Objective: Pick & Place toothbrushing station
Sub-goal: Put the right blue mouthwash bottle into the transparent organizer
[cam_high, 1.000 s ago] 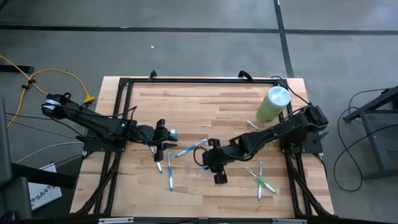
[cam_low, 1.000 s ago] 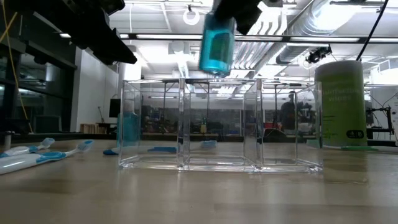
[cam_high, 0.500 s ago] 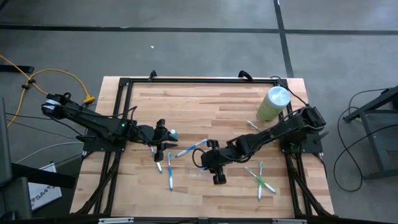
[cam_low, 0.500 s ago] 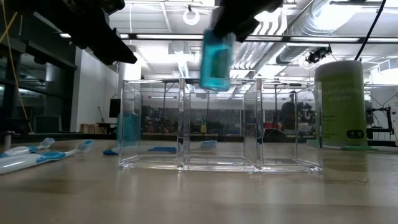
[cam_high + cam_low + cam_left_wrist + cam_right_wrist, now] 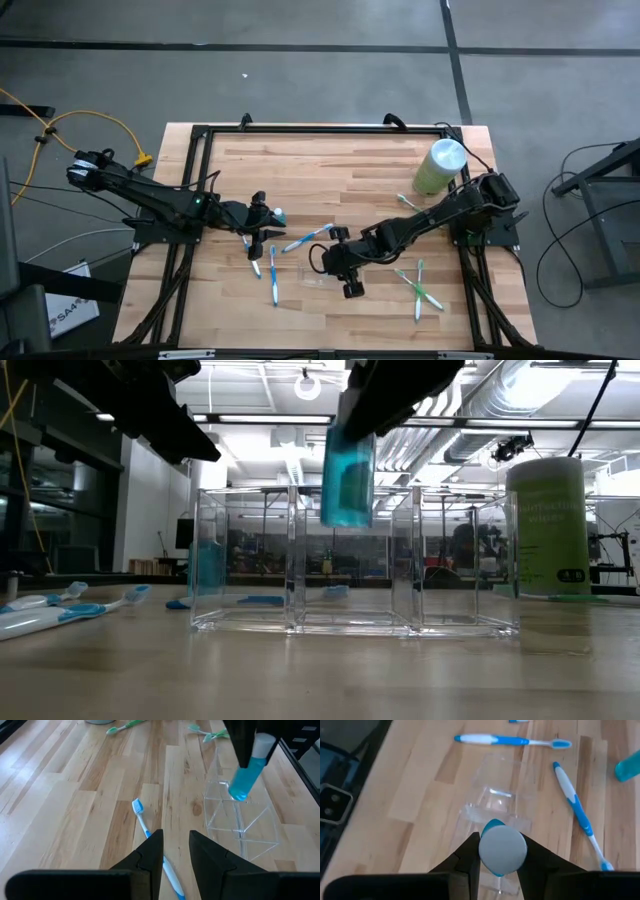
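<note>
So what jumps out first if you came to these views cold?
The right hand holding a teal container upright, its lower end dipping into the middle compartment of the clear tray near the table's front centre. Next, the tall pale-green cylinder at the back right, and blue toothbrushes scattered on the wood by the waiting left hand.

- Your right gripper [image 5: 501, 851] holds a teal bottle [image 5: 500, 851] by its white cap, fingers [image 5: 470, 857] pressed on both sides
- Past the bottle you see the clear tray [image 5: 495, 802] on the wooden table [image 5: 420, 785]
- Two blue toothbrushes [image 5: 512, 741] [image 5: 577, 812] lie beyond the tray, apart from it
</note>
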Tool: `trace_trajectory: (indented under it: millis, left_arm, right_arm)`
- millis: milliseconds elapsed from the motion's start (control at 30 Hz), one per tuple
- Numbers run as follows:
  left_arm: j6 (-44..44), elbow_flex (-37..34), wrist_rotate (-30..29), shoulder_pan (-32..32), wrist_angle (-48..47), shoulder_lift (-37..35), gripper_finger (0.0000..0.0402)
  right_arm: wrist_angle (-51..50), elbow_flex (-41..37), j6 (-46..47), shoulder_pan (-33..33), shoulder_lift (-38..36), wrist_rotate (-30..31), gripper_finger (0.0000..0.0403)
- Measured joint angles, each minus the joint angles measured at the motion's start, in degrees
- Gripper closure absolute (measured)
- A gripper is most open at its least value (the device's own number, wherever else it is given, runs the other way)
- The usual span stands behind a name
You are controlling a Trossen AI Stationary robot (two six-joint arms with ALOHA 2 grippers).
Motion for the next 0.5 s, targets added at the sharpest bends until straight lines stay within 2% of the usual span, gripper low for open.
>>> trace_trajectory:
  millis: [500]
  left_arm:
    - [-0.01, 0.0, 0.0, 0.0, 0.0, 0.0, 0.0314]
  right_arm:
    - [0.1, -0.04, -4.28, -1.59, 0.92, -1.71, 0.0315]
